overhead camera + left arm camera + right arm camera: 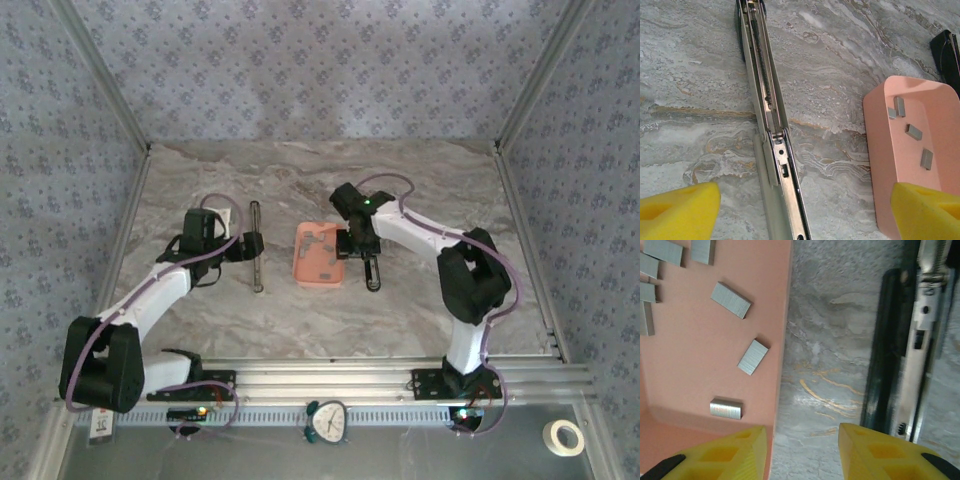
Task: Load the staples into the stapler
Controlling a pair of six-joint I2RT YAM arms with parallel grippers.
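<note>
Overall, the marble table point(420, 310) carried two staplers, both swung open flat with their long axes running near to far. The light stapler point(771, 125) lay on the side of the left arm point(150, 295), and the black stapler point(912, 340) on the side of the right arm point(430, 235). Between them sat the salmon-pink tray point(690, 375), its long side parallel to both staplers. The left gripper point(805, 210) hovered over the light stapler, jaws wide apart astride it and gripping nothing. The right gripper point(802, 450) hung over the tray's right rim, jaws partly apart and empty. The staples point(753, 356) lay loose in the tray, just left of the right gripper, with the black stapler just right of it. On this evidence the right arm was nearer the staples, and the coming pick called for a short shift leftward.
</note>
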